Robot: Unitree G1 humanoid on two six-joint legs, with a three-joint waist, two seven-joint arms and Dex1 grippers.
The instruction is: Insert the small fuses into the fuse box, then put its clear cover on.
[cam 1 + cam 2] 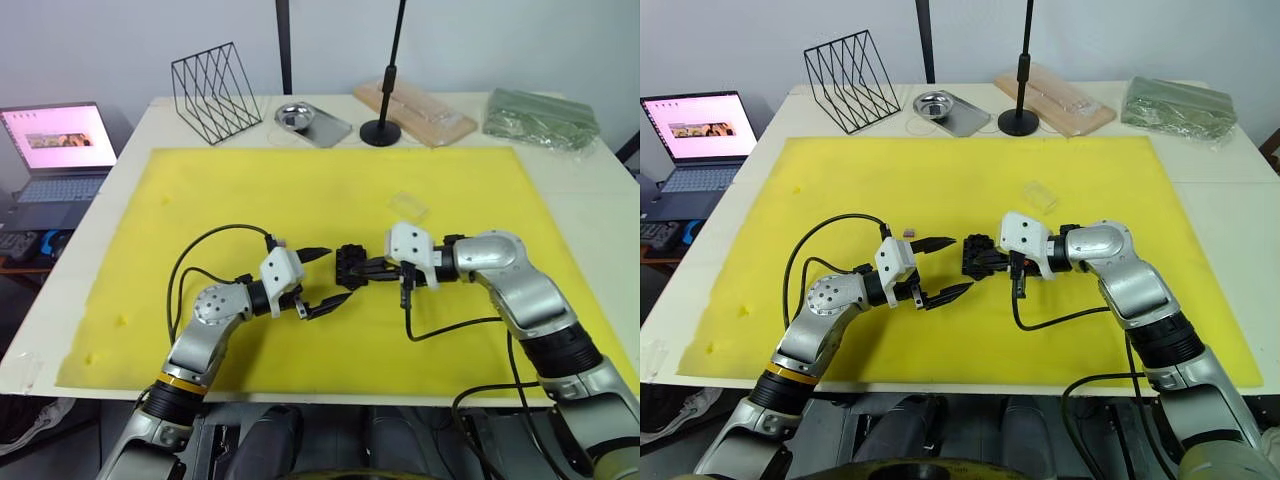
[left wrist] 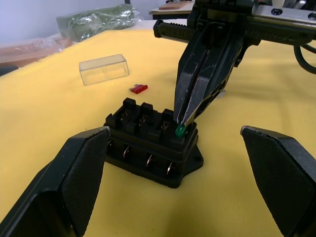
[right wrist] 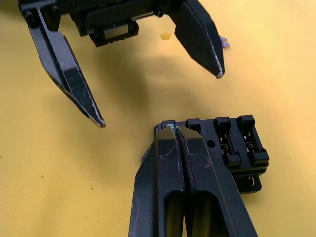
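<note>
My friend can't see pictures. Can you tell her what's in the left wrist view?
The right gripper pinches a green fuse at a corner slot of the black fuse box. Behind lie a red fuse and the clear cover, on yellow mat.

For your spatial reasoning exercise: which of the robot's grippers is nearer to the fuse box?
Right. The right gripper holds the green fuse at the fuse box; the open left gripper hovers just beside it.
</note>
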